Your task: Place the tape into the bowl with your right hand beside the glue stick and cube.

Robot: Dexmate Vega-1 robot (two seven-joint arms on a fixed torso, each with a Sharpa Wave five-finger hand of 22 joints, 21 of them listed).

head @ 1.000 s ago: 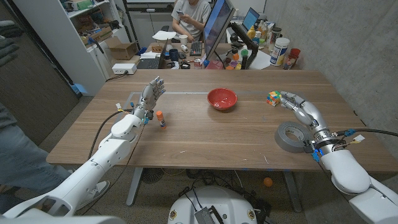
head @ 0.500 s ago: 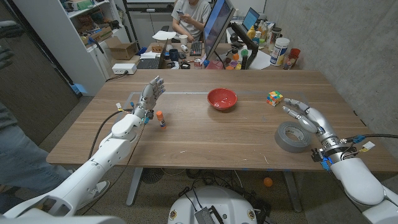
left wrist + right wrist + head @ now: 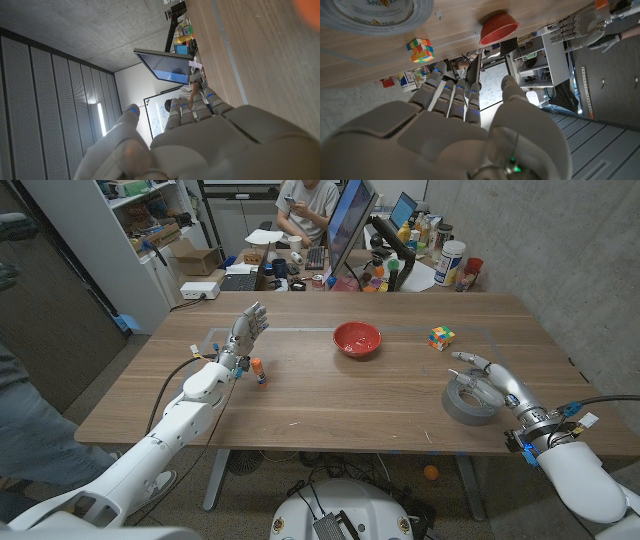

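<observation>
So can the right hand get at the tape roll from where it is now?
Probably yes: the right hand is open right above the tape roll, with nothing between them. The cube sits apart, out of the way.

An office or lab workspace — bare concrete walls, a wooden desk [image 3: 320, 395], behind it a cluttered workstation with monitors [image 3: 348, 225], a keyboard [image 3: 316, 257], bottles, shelving [image 3: 150, 220] — and a seated person [image 3: 308, 205].

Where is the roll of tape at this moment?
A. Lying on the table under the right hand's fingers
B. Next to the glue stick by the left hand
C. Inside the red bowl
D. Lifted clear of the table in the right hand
A: the tape lies flat on the table with the right hand reaching over it, apart from the bowl.
</observation>
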